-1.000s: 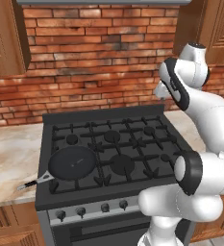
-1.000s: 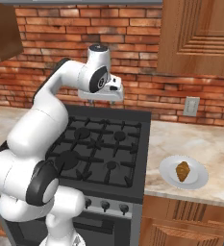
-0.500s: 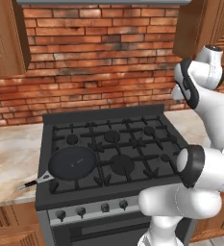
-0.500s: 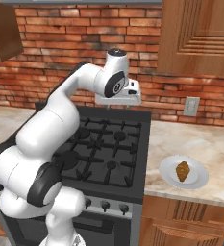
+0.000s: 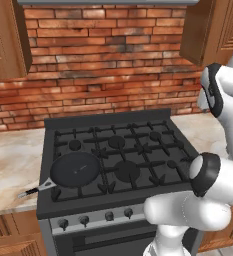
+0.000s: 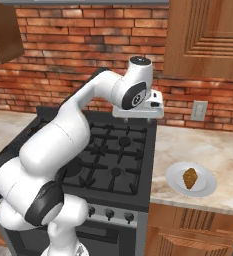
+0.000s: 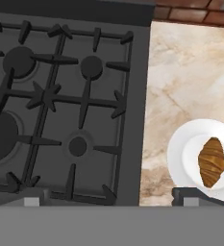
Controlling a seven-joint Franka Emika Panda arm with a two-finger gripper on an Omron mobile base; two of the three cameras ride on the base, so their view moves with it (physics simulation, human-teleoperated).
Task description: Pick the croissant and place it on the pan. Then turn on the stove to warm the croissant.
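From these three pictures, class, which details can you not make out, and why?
- Stove knob settings: too small in both base views.
- Croissant underside: hidden against the white plate.
- Pan: mostly behind the arm in the right base view.
- Plate's near rim: cut off in the hand view.

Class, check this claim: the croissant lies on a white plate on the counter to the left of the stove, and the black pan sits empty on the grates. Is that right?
One detail is wrong: the white plate holding the croissant sits on the counter to the right of the stove, as the right base view shows. The pan does sit empty on the grates.
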